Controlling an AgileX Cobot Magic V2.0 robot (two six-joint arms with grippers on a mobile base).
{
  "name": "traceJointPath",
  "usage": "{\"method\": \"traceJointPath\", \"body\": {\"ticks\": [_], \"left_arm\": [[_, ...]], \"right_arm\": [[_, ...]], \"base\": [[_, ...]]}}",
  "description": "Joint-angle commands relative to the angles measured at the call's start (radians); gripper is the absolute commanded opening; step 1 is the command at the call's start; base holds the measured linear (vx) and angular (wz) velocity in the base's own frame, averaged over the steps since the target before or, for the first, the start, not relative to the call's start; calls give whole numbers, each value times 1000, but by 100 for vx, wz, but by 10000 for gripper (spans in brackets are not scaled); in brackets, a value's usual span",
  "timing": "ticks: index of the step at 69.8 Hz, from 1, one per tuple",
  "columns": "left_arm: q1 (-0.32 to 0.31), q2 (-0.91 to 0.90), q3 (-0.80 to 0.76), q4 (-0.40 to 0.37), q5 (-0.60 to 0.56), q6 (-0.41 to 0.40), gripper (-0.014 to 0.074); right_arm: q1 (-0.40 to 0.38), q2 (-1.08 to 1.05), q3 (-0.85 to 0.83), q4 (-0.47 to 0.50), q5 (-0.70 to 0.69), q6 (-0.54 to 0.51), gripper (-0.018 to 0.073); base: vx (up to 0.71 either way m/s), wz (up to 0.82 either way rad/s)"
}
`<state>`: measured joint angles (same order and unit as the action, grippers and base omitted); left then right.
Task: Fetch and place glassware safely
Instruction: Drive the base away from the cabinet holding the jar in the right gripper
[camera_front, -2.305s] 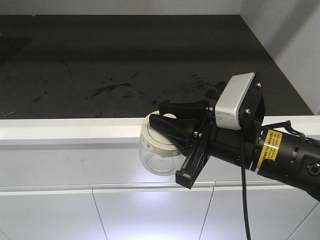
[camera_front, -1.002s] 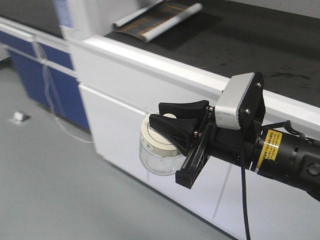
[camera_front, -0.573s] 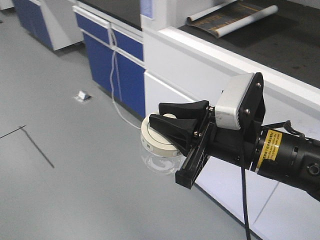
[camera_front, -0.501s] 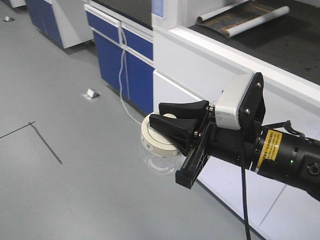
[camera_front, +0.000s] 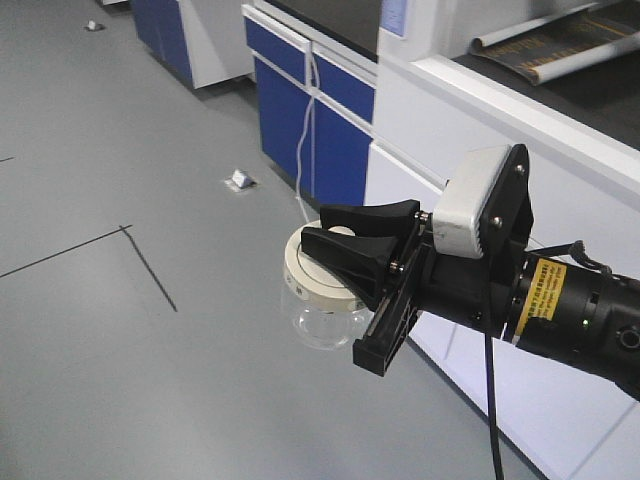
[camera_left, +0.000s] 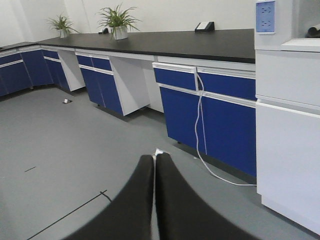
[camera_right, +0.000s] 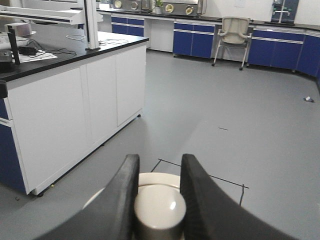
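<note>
My right hand (camera_front: 313, 226) is clamped on the lid knob (camera_right: 159, 204) of the glass jar (camera_front: 322, 312), which hangs beneath it mid-frame. My left hand (camera_left: 154, 159) is pressed together.

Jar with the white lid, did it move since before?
Yes. The jar swung away from the white counter and now hangs over the grey floor.

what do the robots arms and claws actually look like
The right claw has two black, curved, tapering fingers on a black rail, with a silver-grey boxy camera housing bolted above. Its wrist is a black cylinder bearing a yellow label with black print; a thin black cable runs beneath. Of the left claw, only two smooth black curved fingers show.
</note>
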<state>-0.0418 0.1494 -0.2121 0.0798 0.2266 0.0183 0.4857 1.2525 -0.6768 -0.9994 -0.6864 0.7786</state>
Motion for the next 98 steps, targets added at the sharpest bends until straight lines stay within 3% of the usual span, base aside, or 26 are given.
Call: {"method": "traceJointPath", "body": {"ticks": [1, 58, 98], "left_arm": [[-4, 14, -29, -3, -71, -4, -7], [-4, 14, -29, -3, -71, -4, -7], [-4, 14, -29, -3, -71, -4, -7]], "right_arm": [[-2, -30, -32, 46, -74, -3, -3], [-2, -30, -32, 46, -75, -3, -3], [-2, -30, -32, 46, -66, -3, -3]], "base": [[7, 26], [22, 46], [43, 14]]}}
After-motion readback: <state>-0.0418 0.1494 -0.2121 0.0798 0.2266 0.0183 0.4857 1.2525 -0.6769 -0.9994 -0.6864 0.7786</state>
